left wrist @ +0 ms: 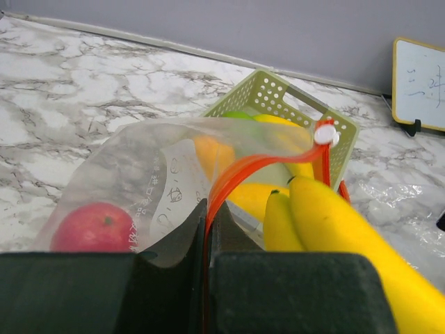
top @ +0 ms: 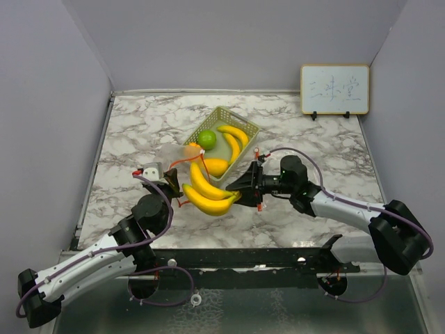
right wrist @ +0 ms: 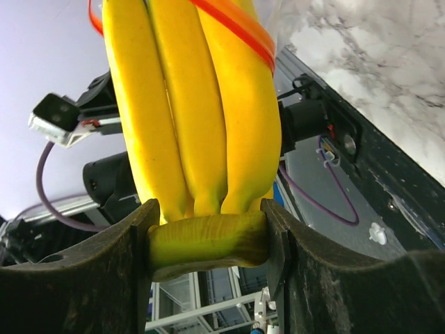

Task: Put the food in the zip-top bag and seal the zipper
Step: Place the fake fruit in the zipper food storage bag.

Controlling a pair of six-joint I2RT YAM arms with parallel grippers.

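Left claw (left wrist: 211,217) is squeezing together on the bag's (left wrist: 149,163) orange zipper (left wrist: 243,170) edge, holding that edge up beside the bunch (left wrist: 334,229). Right claw (right wrist: 208,231) is clamping the bunch's stem, its fingers (right wrist: 104,278) pressing on it from both sides. The bunch is stretching between the two claws over the table (top: 139,125), its far tips reaching the bag's gaping mouth, where the zipper strip is crossing over them. An apple (left wrist: 90,226) is sitting inside the bag, low in the corner near the left claw. A small orange fruit (left wrist: 212,153) is showing through the plastic farther in, and a white slider (left wrist: 325,134) is resting at the zipper's far end. Just past the bunch a larger yellow fruit (top: 217,167) is lying; whether the plastic is covering it I cannot tell. A basket (top: 236,113) is standing askew on the table, holding that fruit, a lime (top: 206,139) and two single bananas (top: 235,132). At the far right a whiteboard (top: 334,89) is standing by the wall.
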